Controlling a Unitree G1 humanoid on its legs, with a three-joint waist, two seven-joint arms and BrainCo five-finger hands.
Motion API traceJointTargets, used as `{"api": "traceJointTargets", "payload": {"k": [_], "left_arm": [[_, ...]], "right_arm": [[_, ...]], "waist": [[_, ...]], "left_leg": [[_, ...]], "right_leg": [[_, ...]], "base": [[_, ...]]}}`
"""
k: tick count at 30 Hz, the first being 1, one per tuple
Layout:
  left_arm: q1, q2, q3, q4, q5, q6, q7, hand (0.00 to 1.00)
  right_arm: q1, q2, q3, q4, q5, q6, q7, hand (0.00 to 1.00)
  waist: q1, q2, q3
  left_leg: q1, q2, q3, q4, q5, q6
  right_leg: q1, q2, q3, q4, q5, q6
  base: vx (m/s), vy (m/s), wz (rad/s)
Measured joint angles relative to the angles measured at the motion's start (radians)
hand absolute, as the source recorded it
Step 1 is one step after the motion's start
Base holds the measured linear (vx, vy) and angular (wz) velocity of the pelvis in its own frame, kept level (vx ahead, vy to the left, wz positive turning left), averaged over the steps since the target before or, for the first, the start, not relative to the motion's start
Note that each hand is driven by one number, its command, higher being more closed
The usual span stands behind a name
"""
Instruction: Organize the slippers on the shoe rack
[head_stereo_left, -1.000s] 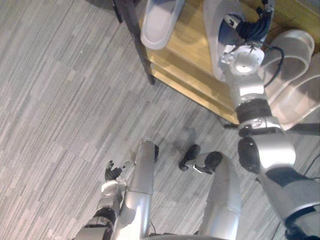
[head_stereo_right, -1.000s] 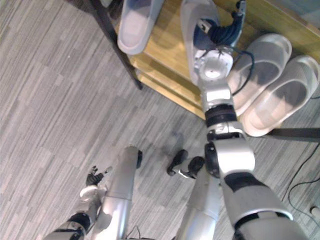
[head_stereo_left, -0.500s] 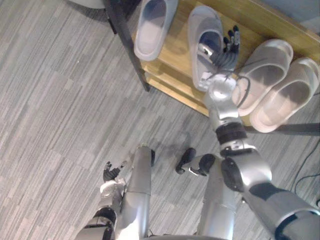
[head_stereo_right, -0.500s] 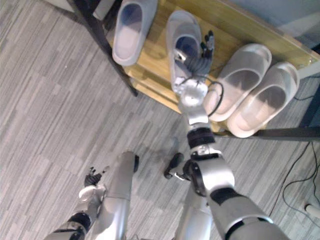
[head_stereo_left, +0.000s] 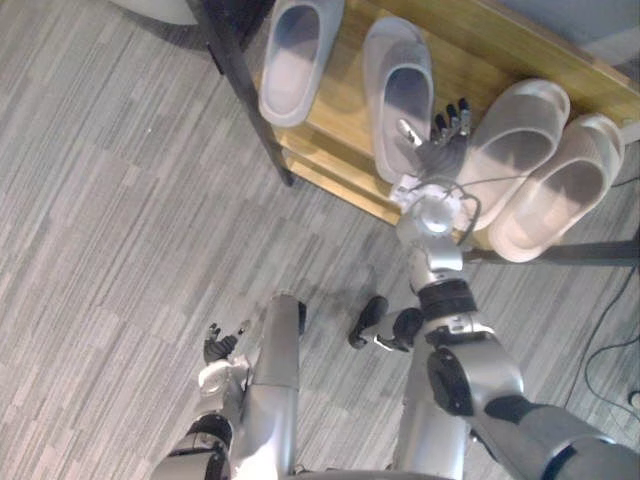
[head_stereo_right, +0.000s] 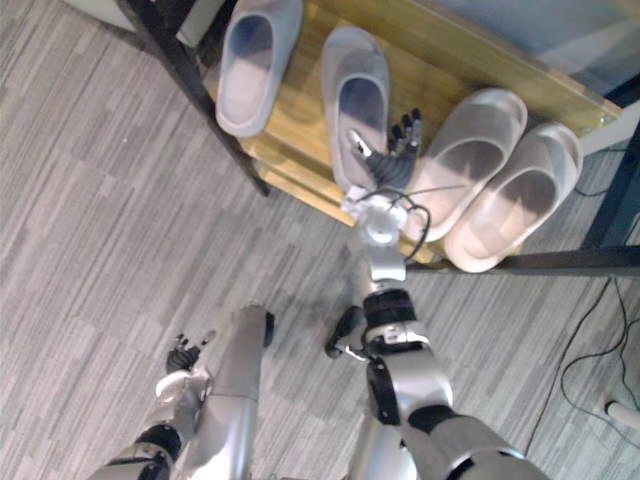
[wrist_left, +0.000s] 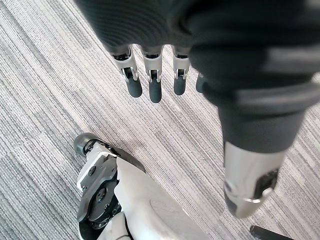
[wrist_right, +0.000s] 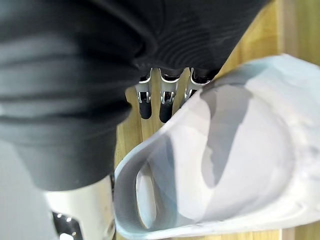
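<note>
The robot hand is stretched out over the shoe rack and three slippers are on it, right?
Not three, four: the right eye view shows a grey slipper, a second grey slipper, a beige slipper and a second beige slipper on the shoe rack. The right robot hand is stretched out over it.

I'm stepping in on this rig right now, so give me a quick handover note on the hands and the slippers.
Right hand: open, fingers straight, holding nothing, over the shoe rack between the second grey slipper and the beige pair.
Left hand: open, idle, low above the floor.
Done: all four slippers sit on the rack's wooden shelf; the beige pair lies side by side.
Left: the first grey slipper sits apart from its mate; probably bring them together.
</note>
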Motion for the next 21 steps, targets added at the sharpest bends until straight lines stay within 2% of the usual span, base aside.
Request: {"api": "traceJointTargets", "payload": {"k": [9,11,16,21], "left_arm": [[-0.002,-0.004,0.007,-0.006,0.002,0.001,0.000,0.00],[-0.003,-0.012,0.020,-0.008,0.003,0.001,-0.001,0.00],[-0.005,-0.017,0.026,-0.011,0.003,0.000,-0.002,0.00],[-0.008,-0.027,0.026,-0.018,0.003,0.002,-0.001,0.00]], "right_arm": [[0.010,0.056,0.002,-0.041,0.053,-0.014,0.003,0.00],[0.007,0.065,0.002,-0.041,0.092,-0.028,0.006,0.00],[-0.023,0.075,0.000,-0.034,0.137,-0.028,0.009,0.00],[-0.066,0.093,-0.004,-0.024,0.246,-0.033,0.024,0.00]], "waist": [[0.001,-0.002,-0.001],[0.001,-0.002,-0.001],[0.006,-0.002,0.000],[0.017,-0.002,0.000]], "left_leg": [[0.006,-0.004,-0.010,-0.017,0.002,-0.003],[0.006,-0.012,-0.012,-0.019,0.003,-0.005],[0.004,-0.017,-0.017,-0.020,0.004,-0.006],[0.002,-0.030,-0.025,-0.030,0.014,-0.010]], "right_leg": [[0.013,-0.003,-0.011,-0.011,-0.002,0.004],[0.015,-0.010,-0.013,-0.010,-0.002,0.003],[0.017,-0.013,-0.016,-0.010,-0.006,0.011],[0.018,-0.026,-0.023,-0.010,-0.010,0.017]], "base": [[0.01,0.003,0.03],[0.02,0.016,0.07],[0.01,0.010,0.03],[0.00,0.006,0.07]]}}
